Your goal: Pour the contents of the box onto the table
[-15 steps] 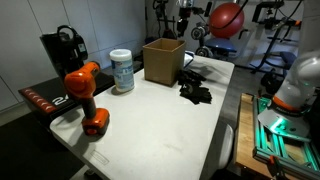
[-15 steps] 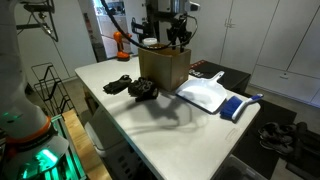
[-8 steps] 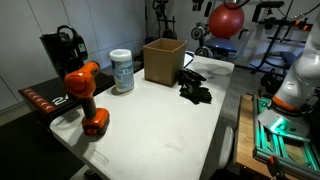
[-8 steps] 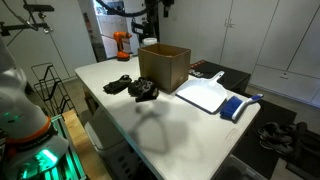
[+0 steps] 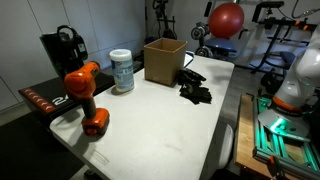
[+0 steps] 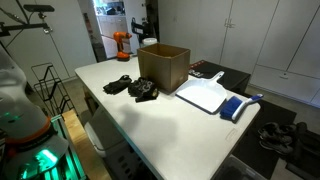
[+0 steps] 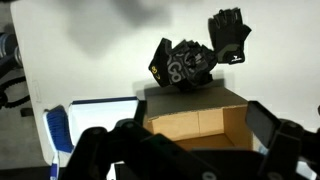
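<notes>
Pincer (image 7: 183,158) above upright box (image 7: 188,122), well apart

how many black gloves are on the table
2: a bunched glove right beside the box, a flat glove just past it. Another could be hidden under the bunch.

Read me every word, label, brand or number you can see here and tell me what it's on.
Nothing here can be read with certainty.
On the black gloves: a pale logo in the wrist view, too blurred to read.
On the white canister: a blue label, too small to read.
On the black pad: red marks, too small to read.
On the cardboard box: no print shows.
</notes>
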Available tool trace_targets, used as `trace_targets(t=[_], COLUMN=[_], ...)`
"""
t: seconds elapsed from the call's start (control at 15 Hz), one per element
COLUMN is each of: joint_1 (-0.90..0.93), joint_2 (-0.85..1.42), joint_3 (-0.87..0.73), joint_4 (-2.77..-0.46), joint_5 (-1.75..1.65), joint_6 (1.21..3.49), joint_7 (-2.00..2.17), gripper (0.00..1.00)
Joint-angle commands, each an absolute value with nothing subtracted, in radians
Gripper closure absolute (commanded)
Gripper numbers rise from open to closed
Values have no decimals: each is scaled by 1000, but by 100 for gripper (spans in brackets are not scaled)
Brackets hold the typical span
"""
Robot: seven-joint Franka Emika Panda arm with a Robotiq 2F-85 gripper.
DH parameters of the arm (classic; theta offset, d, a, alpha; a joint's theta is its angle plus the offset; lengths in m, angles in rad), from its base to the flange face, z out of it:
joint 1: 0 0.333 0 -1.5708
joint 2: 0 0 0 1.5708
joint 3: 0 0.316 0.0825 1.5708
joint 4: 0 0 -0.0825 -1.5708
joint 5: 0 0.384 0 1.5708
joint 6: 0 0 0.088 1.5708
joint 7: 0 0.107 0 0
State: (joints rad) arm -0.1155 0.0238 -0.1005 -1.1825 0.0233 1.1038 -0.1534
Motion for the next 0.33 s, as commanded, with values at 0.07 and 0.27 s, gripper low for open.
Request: trace_targets(t=[0.07,0.27], joint_1=[-116,-116], joint_2=[23,26], joint_3=[-101,-101], joint_4=[-1177,-1177], joint_5=[23,23], joint_6=[1099,1099], joint_7=[-153,-153], gripper=[0,0])
